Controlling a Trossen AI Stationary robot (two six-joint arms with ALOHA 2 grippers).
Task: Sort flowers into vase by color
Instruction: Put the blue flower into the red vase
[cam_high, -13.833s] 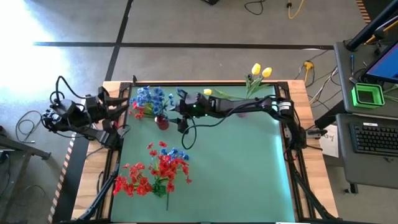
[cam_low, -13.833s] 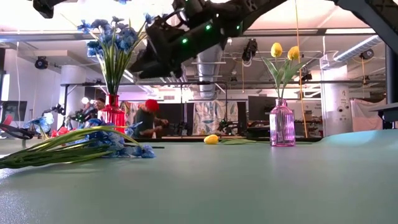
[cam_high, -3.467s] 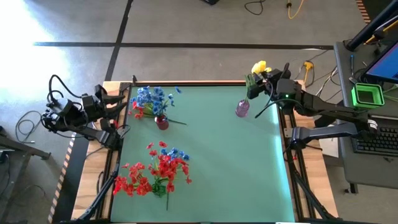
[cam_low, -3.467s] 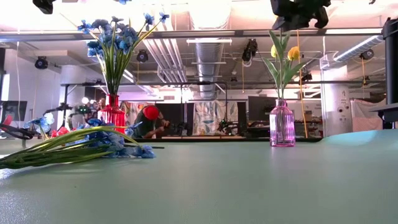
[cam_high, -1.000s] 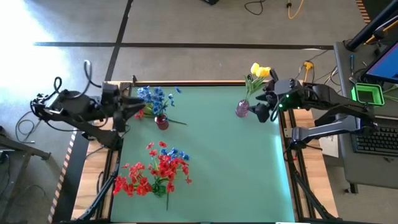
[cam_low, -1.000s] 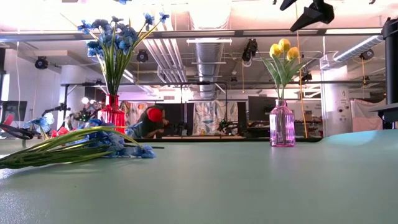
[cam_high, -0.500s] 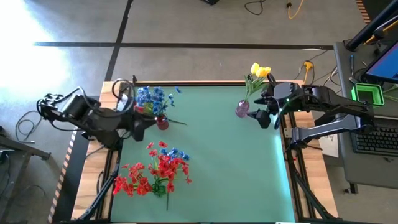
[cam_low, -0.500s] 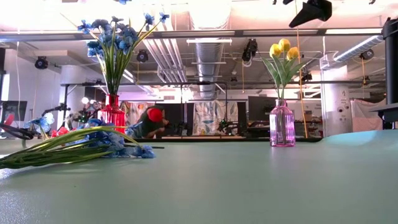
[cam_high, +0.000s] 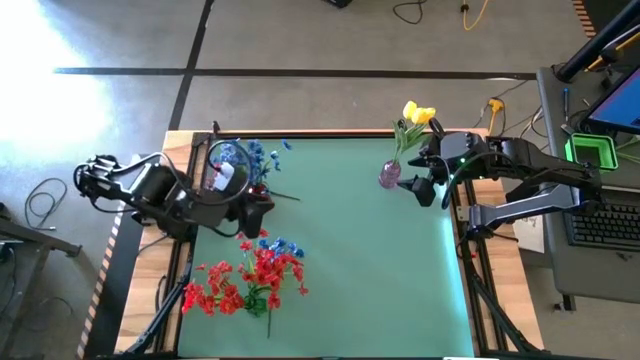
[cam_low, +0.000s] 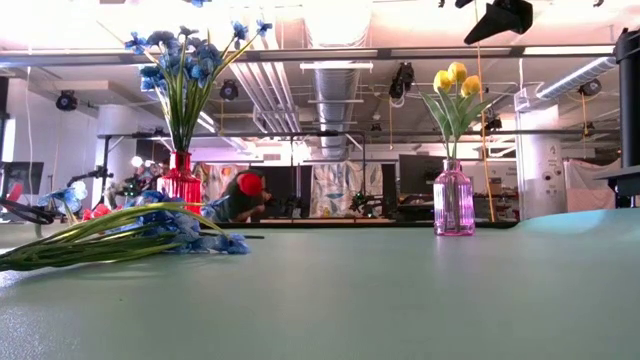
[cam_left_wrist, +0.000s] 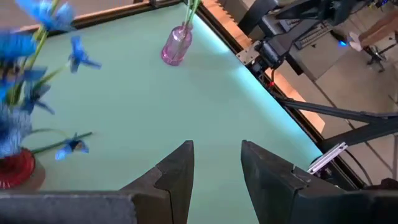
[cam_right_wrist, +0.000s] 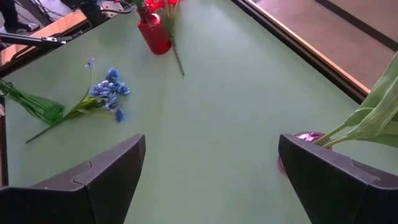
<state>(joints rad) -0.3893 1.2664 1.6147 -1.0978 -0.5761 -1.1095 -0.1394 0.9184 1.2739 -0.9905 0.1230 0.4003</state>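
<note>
1. Left gripper (cam_high: 262, 209) – fingers narrowly apart, empty, by the red vase (cam_low: 181, 183) with blue flowers (cam_low: 183, 62).
2. Right gripper (cam_high: 422, 190) – wide, empty, at 4 o'clock of the pink vase (cam_high: 390, 174).
3. Yellow flowers (cam_high: 418, 113) in it.
4. Red flowers (cam_high: 250, 279) lie at 7 o'clock on the table (cam_high: 370, 270).

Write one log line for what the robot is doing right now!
left hand: open, empty, above table near red vase | right hand: open, empty, beside pink vase

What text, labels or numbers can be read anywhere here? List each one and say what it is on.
None can be read.
The paper beside the table's right edge bears dark marks, too small to read.
The monitor at far right shows only blue, no legible text.
The red vase, pink vase and both grippers carry no visible label.
</note>
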